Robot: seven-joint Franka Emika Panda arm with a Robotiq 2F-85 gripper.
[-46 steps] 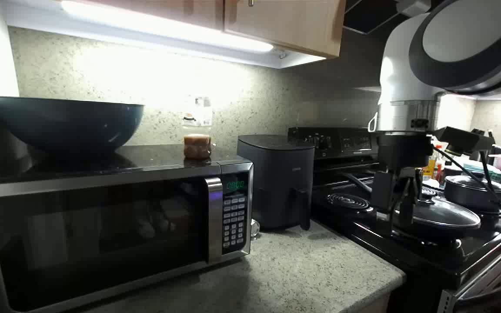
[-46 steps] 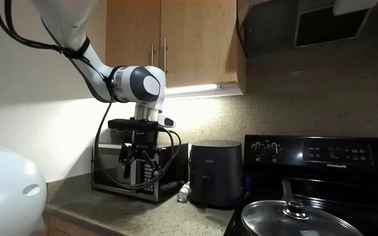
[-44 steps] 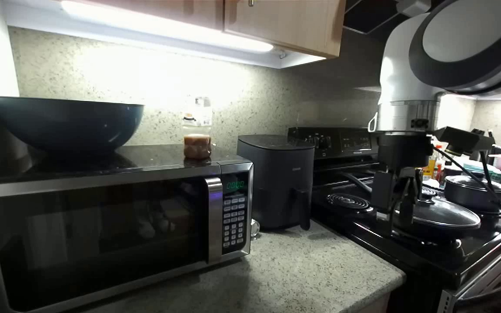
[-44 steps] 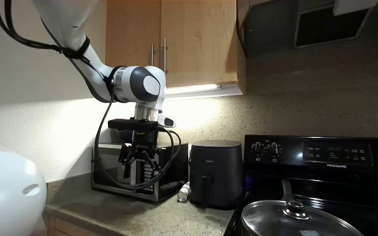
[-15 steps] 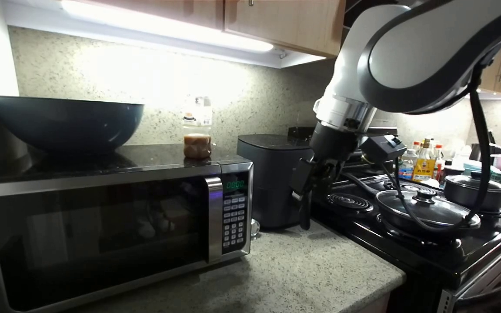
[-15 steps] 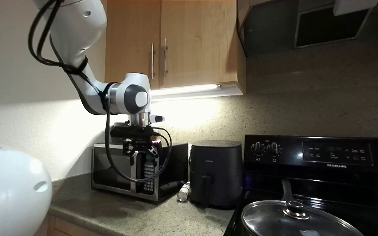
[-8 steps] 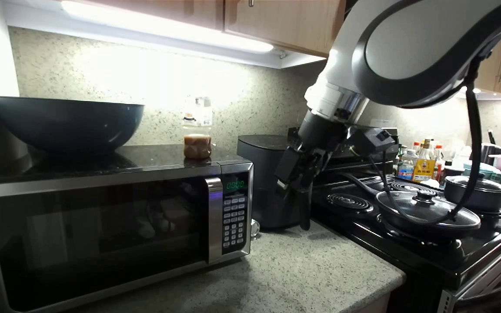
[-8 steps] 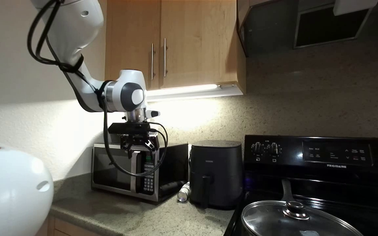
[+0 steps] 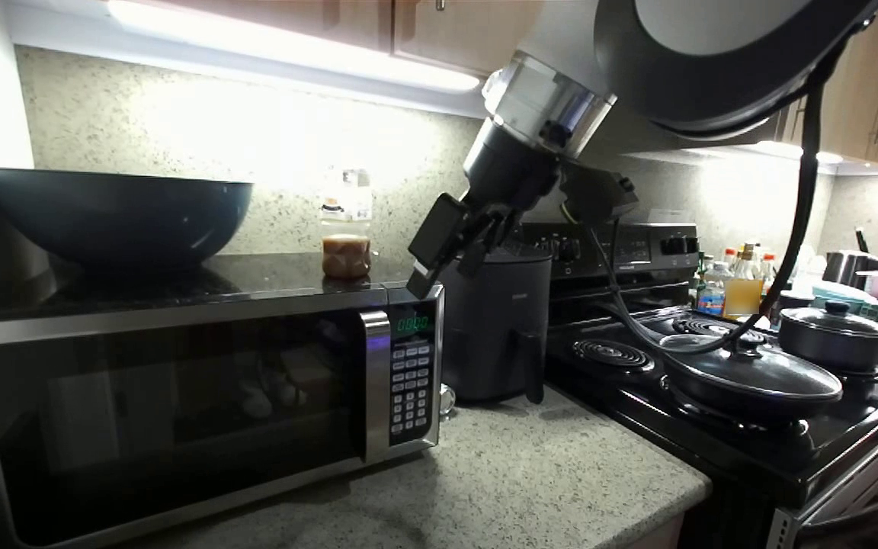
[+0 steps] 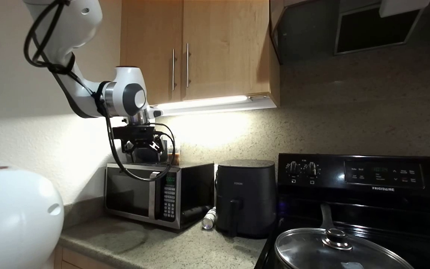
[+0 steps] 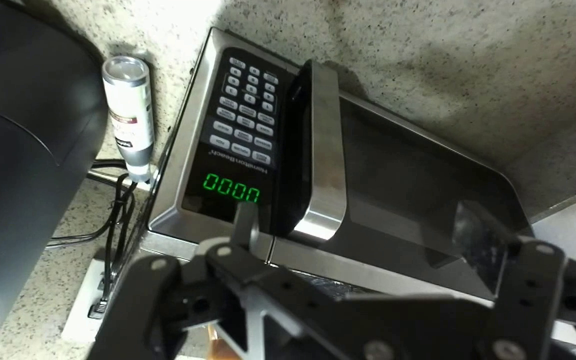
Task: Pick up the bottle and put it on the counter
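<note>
Hand (image 11: 364,231) higher, nearer btl (image 9: 346,229) vs b4

Down below the gripper (image 11: 360,227), that speckled counter (image 9: 553,469) has got the microwave (image 9: 180,412) nearby, air fryer (image 10: 245,198) off to one side, some labelled container (image 11: 130,112) between them.

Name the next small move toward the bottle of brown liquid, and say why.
I'd probably raise the open gripper slightly: in an exterior view its lower end overlaps the top edge of the microwave, while the bottle stands upright on top, apart from it.
</note>
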